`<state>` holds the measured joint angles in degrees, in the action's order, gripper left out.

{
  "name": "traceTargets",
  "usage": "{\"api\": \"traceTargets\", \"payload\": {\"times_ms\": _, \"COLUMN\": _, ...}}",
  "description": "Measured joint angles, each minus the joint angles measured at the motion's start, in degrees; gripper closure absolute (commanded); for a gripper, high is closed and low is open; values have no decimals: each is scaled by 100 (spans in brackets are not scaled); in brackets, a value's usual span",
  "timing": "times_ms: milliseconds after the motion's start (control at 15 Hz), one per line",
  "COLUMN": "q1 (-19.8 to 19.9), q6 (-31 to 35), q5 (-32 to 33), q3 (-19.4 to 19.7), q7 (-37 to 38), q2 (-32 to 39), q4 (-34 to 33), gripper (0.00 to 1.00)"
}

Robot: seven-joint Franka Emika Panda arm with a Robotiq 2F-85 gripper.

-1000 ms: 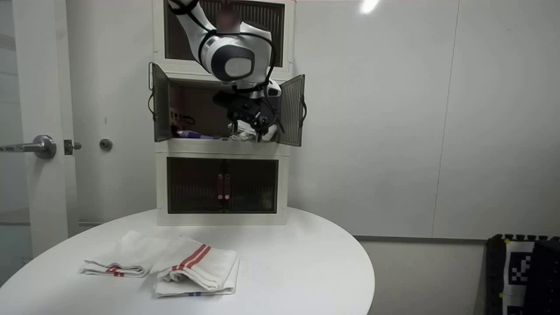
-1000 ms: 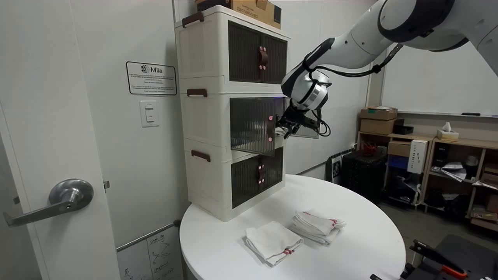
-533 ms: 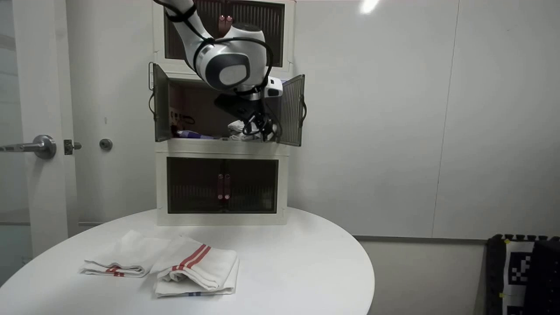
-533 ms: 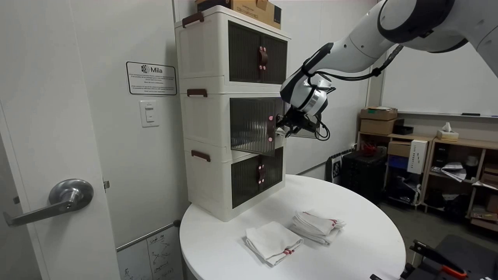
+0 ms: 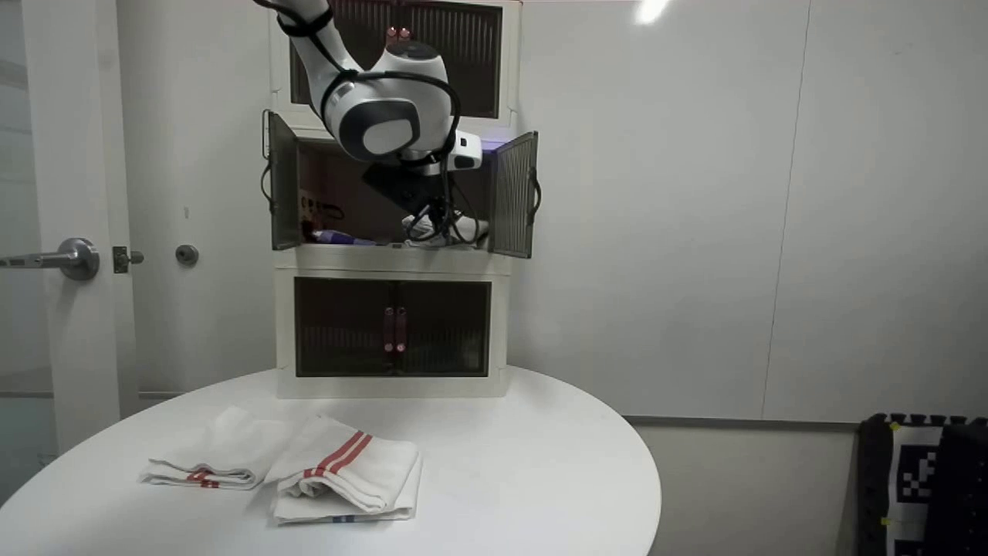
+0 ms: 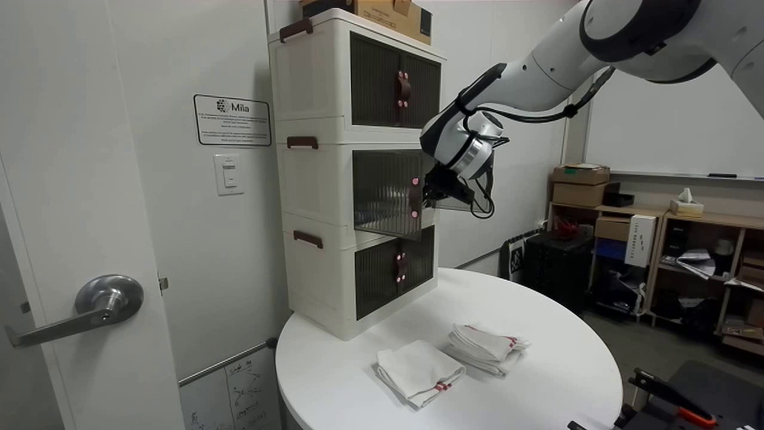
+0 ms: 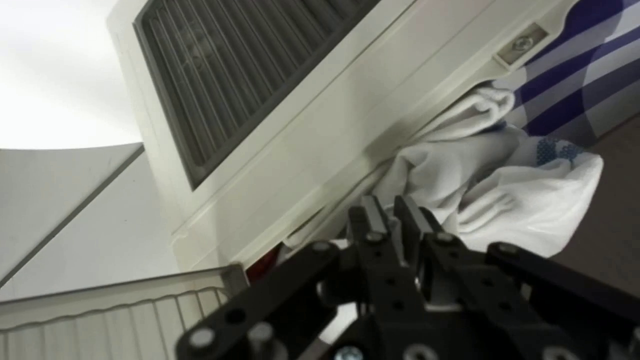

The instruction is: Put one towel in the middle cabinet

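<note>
Seemingly at the final placing step; apparently pinching a fold of the crumpled white blue-striped cloth towel (image 7: 515, 215) between the near-meeting fingers (image 7: 373, 217) of the black metal gripper (image 7: 389, 210), just inside the boxy white plastic middle cabinet (image 6: 316, 188); next, nudge deeper, let go, withdraw.

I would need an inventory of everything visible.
Table: one, white, foreground
Cabinet stack: one, white, on table
Middle cabinet: one, white, centre tier, open
Blue-striped towel: one, white, in middle cabinet
Patterned item: one, purple and white, same compartment
Red-striped towels: two, white, on table
Lower towel: one, white, blue mark, beneath one of those
Box: one, brown, atop stack
Door: one, white, beside wall
Sign, switch: one each, white, wall
Loaded shelves: several, wooden, background
Gripper: one, black, at blue-striped towel
Arm: one, white, above gripper
</note>
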<state>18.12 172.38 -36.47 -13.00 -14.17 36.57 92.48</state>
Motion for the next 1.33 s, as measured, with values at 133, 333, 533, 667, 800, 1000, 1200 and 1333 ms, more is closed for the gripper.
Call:
{"api": "traceTargets", "payload": {"times_ms": 133, "q1": 130, "q6": 106, "q5": -31, "q3": -258, "q7": -93, "q2": 39, "q4": -58, "gripper": 99}}
{"api": "traceTargets", "payload": {"times_ms": 333, "q1": 343, "q6": 70, "q5": -32, "q3": -593, "q7": -194, "q2": 173, "q4": -293, "gripper": 99}}
{"api": "traceTargets", "payload": {"times_ms": 533, "q1": 498, "q6": -163, "q5": -25, "q3": -799, "q7": -240, "q2": 388, "q4": -682, "gripper": 99}}
{"api": "traceTargets", "payload": {"times_ms": 667, "q1": 533, "q6": -449, "q5": 3, "q3": -826, "q7": -251, "q2": 551, "q4": -980, "gripper": 99}}
{"api": "traceTargets", "payload": {"times_ms": 800, "q1": 548, "q6": -815, "q5": 65, "q3": -819, "q7": -252, "q2": 740, "q4": -1293, "gripper": 99}}
{"api": "traceTargets", "payload": {"times_ms": 1000, "q1": 507, "q6": -1367, "q5": 188, "q3": -709, "q7": -249, "q2": 1048, "q4": -1772, "gripper": 99}}
{"api": "traceTargets", "payload": {"times_ms": 1200, "q1": 398, "q6": -1798, "q5": 339, "q3": -528, "q7": -226, "q2": 1378, "q4": -2279, "gripper": 92}}
{"api": "traceTargets", "payload": {"times_ms": 1333, "q1": 331, "q6": -2037, "q5": 439, "q3": -428, "q7": -187, "q2": 1576, "q4": -2604, "gripper": 68}}
